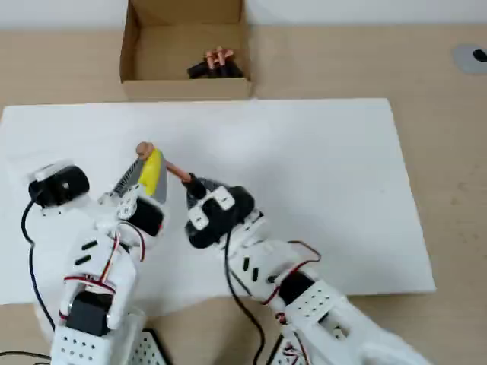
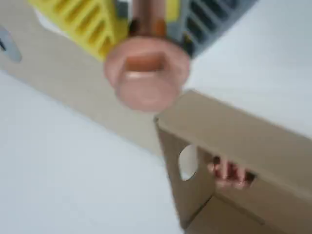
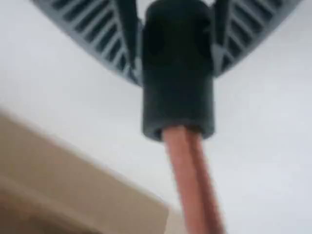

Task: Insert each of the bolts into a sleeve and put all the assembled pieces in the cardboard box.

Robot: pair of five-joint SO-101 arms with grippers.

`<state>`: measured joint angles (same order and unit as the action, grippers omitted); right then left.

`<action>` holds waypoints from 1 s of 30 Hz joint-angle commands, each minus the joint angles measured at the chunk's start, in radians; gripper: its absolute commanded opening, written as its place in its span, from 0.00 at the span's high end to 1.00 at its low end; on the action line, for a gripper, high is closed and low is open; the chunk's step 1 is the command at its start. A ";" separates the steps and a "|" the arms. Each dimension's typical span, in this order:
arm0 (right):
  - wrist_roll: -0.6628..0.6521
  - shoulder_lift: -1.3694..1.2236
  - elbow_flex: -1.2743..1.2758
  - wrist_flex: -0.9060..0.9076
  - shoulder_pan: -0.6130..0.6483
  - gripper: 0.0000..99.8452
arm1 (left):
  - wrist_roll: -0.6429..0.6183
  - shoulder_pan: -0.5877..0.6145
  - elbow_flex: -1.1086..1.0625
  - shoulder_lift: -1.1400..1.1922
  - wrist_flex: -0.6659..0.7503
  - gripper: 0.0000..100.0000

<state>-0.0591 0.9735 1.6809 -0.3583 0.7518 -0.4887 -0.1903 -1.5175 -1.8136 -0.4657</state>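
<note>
My left hand (image 1: 148,163) is closed on one copper bolt (image 2: 146,73). Its two fingers, one yellow (image 2: 83,22) and one grey (image 2: 214,19), pinch the shaft just behind the wide head. My right hand (image 3: 178,29) is clamped on one black sleeve (image 3: 178,92), a grey finger on each side of it. The bolt's shaft runs into the sleeve's open end, so the two hands meet on a single piece above the white sheet (image 1: 319,190). Seen from above, the sleeve lies at 4 o'clock from the bolt head. The pair sits toward 10 o'clock of the sheet's middle. One cardboard box (image 1: 186,89) stands on the worktop (image 1: 449,190) at 12 o'clock, just past the sheet's far edge and at about 1 o'clock from my left hand. Inside it, toward its 4 o'clock corner, lies a small cluster of assembled pieces (image 1: 217,65), copper ends on dark sleeves. I make out about three, lying against each other, but cannot tell the count for certain.
</note>
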 commanded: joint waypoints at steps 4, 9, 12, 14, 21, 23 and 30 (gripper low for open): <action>-0.044 0.022 0.001 -0.123 -0.051 0.99 | 0.023 0.000 0.064 -0.013 0.075 0.99; -0.003 0.022 0.001 -0.130 -0.087 0.99 | 0.092 -0.052 0.064 -0.013 0.094 0.99; 0.014 0.021 0.001 -0.103 -0.085 0.99 | 0.121 -0.095 0.063 0.001 0.092 0.99; 0.014 0.021 0.001 -0.081 -0.085 0.99 | 0.150 -0.124 0.068 0.022 0.092 0.99; 0.015 0.022 0.001 -0.072 -0.079 0.99 | 0.264 -0.255 0.150 0.122 -0.009 0.99; 0.015 0.022 0.001 -0.071 -0.065 0.99 | 0.295 -0.282 0.169 0.159 -0.014 0.99; 0.058 0.022 0.001 -0.029 -0.002 0.99 | 0.394 -0.344 0.192 0.260 -0.021 0.99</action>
<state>-0.0376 0.9735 1.6809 -0.3874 0.6920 -0.1128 -0.4588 -1.3717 -1.5881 -0.4841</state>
